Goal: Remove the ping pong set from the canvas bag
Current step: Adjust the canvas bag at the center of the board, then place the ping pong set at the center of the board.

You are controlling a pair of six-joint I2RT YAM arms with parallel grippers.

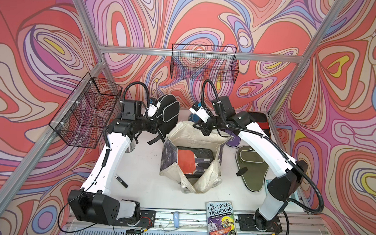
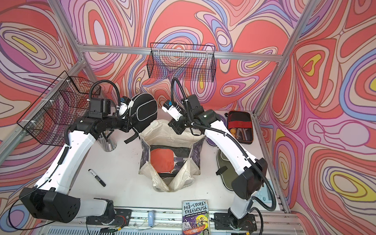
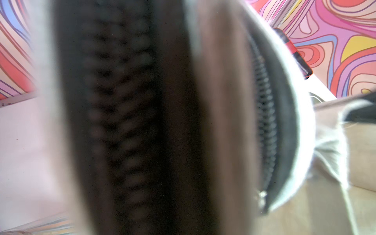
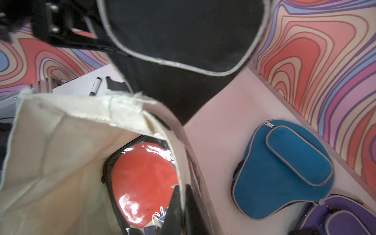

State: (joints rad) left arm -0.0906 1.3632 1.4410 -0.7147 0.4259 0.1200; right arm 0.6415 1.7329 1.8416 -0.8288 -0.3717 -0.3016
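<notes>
1. Right wrist view: my right tool [image 4: 183,205] is fully closed, pinching the far rim of the canvas bag [image 4: 50,152].
2. In both top views the bag sits in the middle of the desk [image 1: 144,182] with its mouth gaping upward. It is cream cloth with dark printed side panels.
3. Inside it a rectangular case [image 1: 186,161] lies flat on the bottom, long axis across the bag. It is black-edged under a glossy clear face, with the red paddle head toward my left arm's side.
4. My left tool [image 4: 91,43] is clamped on the edge of the black paddle cover [image 1: 169,112], outside the bag by its far left corner. The cover stands on end, round head up and strap end down, black with grey piping.
5. The blue cover [image 4: 280,173], purple cover [image 4: 341,219] and olive cover [image 1: 250,167] lie flat on the desk.
</notes>
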